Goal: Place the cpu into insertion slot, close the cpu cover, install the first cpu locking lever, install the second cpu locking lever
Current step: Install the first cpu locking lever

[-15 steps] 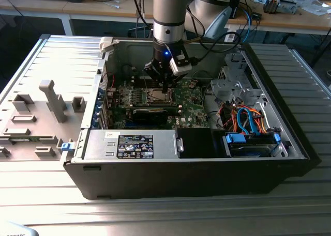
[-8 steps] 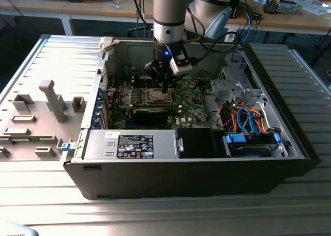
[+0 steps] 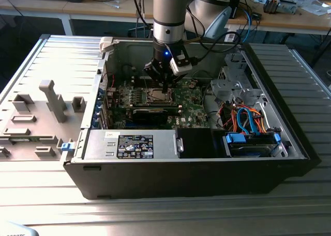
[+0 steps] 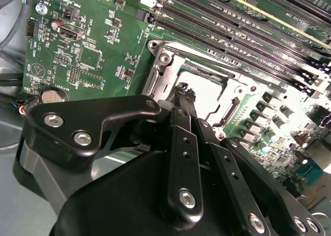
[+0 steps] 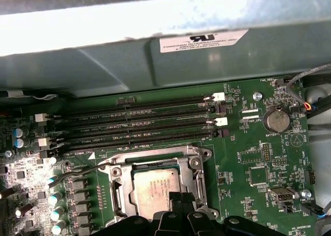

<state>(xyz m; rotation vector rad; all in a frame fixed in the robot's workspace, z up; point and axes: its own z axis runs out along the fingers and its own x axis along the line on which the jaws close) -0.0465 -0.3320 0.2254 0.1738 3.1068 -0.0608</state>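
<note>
While the arm stands vertical, its clenched claw [image 4: 182,94] touches the cpu cover [image 4: 234,91].

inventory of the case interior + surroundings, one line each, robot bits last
computer case: 1, black, lying open on a metal table
motherboard: 1, green, inside the case
cpu: 1, silver-grey, seated in the insertion slot
cpu cover: 1, silver, closed over the cpu
memory slots: 8, black, beside the socket
power supply: 1, grey, near wall
coin battery: 1, silver
arm: 1, grey
claw: 1, black, tips at the cover
</note>
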